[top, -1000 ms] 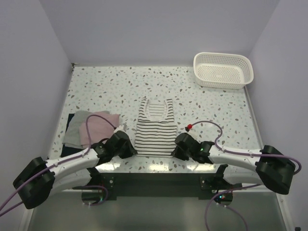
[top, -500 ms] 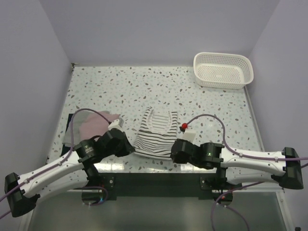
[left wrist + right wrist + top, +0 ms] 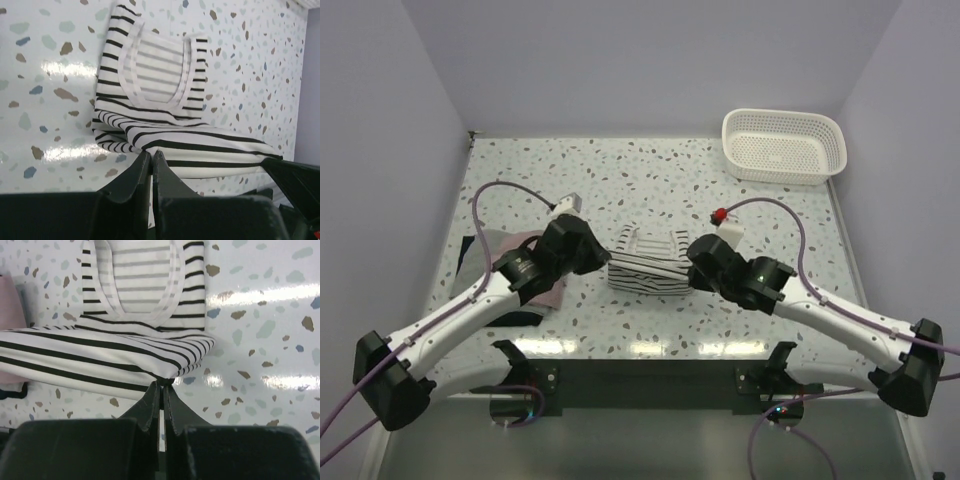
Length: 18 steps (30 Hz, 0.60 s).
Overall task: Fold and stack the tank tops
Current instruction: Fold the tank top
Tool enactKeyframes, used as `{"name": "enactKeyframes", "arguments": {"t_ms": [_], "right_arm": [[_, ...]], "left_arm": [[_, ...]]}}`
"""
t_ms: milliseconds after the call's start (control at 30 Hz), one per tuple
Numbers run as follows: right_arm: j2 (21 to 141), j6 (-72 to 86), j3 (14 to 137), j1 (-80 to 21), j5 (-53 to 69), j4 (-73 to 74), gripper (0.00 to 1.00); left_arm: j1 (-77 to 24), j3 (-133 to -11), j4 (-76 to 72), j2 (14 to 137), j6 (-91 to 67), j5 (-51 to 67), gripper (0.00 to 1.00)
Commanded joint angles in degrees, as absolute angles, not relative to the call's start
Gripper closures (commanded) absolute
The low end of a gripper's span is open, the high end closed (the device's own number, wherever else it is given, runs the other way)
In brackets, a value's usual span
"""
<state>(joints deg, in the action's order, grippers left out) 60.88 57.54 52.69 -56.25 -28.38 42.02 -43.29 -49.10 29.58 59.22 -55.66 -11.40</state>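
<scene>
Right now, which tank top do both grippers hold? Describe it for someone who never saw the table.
On the speckled table, look at the middle. There lies the striped tank top, folded over, its edge pinched by the left gripper and the right gripper. Only it has thin black stripes on white; the pink top to its left is plain.

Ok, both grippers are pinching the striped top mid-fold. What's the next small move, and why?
Probably carry both corners a little farther from the bases, then lower the hem over the neckline. The left gripper and right gripper are each shut on a hem corner of the striped top. The lifted half covers only the lower part, so the fold looks unfinished.
</scene>
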Motion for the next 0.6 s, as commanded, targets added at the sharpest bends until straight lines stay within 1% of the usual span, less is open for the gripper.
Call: {"name": "enactKeyframes", "arguments": {"t_ms": [0,133,167,233,300,333,367,400,433,467,500,533,567], "right_arm": [[64.32,49.93,55.98,-50.81,-24.53,36.83,1.00],[69.77,44.57,58.88,-40.90,-18.48,31.57,1.00],[71.00,43.78,60.45,-39.30,-17.67,30.77,1.00],[76.36,41.23,62.74,-36.23,-15.83,29.36,1.00],[80.66,39.30,66.26,-32.44,-14.24,27.34,1.00],[85.12,38.59,67.31,-30.08,-13.63,25.25,1.00],[87.34,37.97,69.41,-29.01,-12.23,24.53,0.96],[92.32,37.27,70.56,-27.18,-11.69,24.09,0.92],[94.55,36.66,71.71,-26.46,-11.17,23.21,0.84],[96.57,36.56,74.07,-25.76,-10.90,23.20,0.64],[98.24,35.87,74.96,-25.14,-10.64,22.68,0.55],[99.31,35.34,75.41,-24.35,-10.55,21.54,0.47],[100.71,34.81,76.11,-24.17,-11.07,19.01,0.35]], "left_arm": [[-39.29,-52.20,20.75,62.83,-50.81,-9.15,1.00],[-35.52,-57.30,15.04,70.65,-49.05,-8.09,1.00],[-34.81,-58.09,13.81,74.14,-48.69,-7.91,1.00],[-32.09,-60.46,9.59,78.03,-47.29,-6.95,1.00],[-29.46,-63.87,5.39,84.44,-45.10,-4.76,1.00],[-28.66,-65.38,4.49,86.81,-44.74,-4.57,1.00],[-27.87,-66.70,2.92,91.62,-42.56,-1.70,0.97],[-26.47,-69.58,0.90,94.19,-41.93,-0.45,0.84],[-26.02,-71.18,0.88,96.74,-41.84,-0.61,0.72],[-25.58,-72.06,-1.64,100.68,-41.49,-0.79,0.62],[-24.45,-72.24,-6.89,102.20,-40.44,2.08,0.52],[-23.91,-72.25,-8.16,103.26,-41.04,2.20,0.48],[-23.30,-72.07,-9.48,104.14,-41.83,2.63,0.46]]}}
